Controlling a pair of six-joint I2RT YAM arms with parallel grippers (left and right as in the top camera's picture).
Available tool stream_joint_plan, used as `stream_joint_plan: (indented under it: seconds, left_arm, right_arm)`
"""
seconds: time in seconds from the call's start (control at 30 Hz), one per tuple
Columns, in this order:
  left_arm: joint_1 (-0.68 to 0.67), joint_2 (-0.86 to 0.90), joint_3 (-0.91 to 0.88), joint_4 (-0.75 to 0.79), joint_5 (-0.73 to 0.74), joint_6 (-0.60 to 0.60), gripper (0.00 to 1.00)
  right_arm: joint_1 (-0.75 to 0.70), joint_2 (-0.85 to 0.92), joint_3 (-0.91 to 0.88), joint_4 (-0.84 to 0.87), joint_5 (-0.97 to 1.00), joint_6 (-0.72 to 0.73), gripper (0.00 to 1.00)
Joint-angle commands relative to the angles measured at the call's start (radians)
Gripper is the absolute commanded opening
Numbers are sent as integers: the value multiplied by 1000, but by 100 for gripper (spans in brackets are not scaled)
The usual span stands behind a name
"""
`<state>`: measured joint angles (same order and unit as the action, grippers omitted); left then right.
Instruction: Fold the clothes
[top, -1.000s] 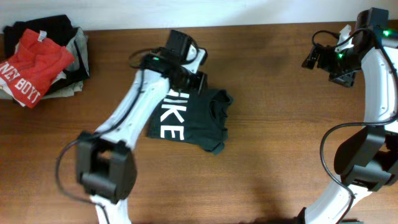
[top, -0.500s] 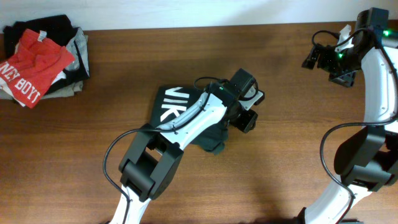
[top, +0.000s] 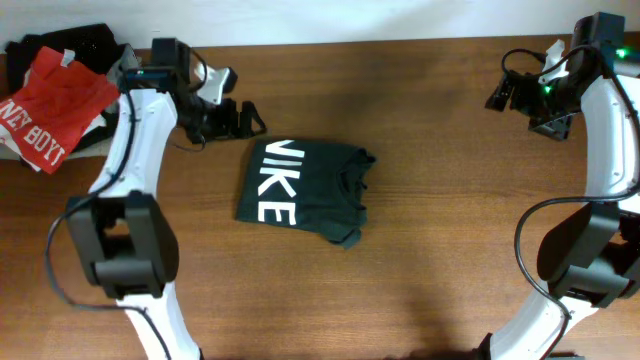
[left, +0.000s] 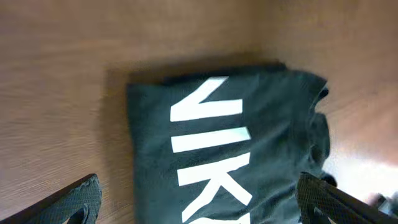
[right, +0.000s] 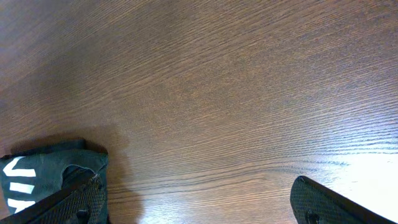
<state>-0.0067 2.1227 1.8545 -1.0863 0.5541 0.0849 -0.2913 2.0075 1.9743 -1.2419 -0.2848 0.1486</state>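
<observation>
Hovering off the folded T-shirt (top: 300, 190), my left fingers (left: 71, 202) gaped wide, empty; right fingers (right: 74, 199) likewise, since fold looked done.

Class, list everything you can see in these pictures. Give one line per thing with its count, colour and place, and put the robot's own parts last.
T-shirt: one, very dark green with white block letters, folded, at the middle of the table.
red shirt: one, red with white lettering, on top of a pile at the far left corner.
pile of clothes: one, black with some grey, under the red shirt; the number of garments cannot be told.
table: one, brown wood, under everything.
left arm: one, white and black, reaching toward the pile.
right arm: one, white and black, at the right edge.
left gripper: one, black, open, just left of the T-shirt's top corner.
right gripper: one, black, open, over bare wood.
</observation>
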Motion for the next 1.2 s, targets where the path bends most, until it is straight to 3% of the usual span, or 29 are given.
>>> stream_joint_plan:
  seconds: [0.0,0.17,0.37,0.5,0.57,0.67,0.8,0.9,0.93,1.1,1.17]
  left_arm:
    - [-3,107,-27,-4,105,69,99]
    - [13,188,-27,-54,6,71,99]
    - [-38,232,-50,-75,79,97,98]
    - [-99,232,-50,-67,79,96,67]
    - [-107,232,-50,-50,79,96,32]
    - [-96,232,-38,-29,67,85,3]
    - [-43,232,90,-57,3,58,1]
    - [-5,232,232,-73,-138,59,1]
    - [13,232,303,-59,-245,59,1]
    - [54,232,412,40,-361,58,1]
    - [78,232,443,118,-484,4,1]
  right_arm:
    - [4,-4,6,0,8,-10,99]
    - [3,-4,6,0,8,-10,99]
    - [4,-4,6,0,9,-10,99]
    - [4,-4,6,0,8,-10,99]
    - [4,-4,6,0,9,-10,99]
    - [4,-4,6,0,8,-10,99]
    - [4,-4,6,0,9,-10,99]
    - [4,-4,6,0,8,-10,99]
    - [4,-4,6,0,8,-10,99]
    - [4,-4,6,0,9,-10,99]
    - [4,-4,6,0,9,-10,99]
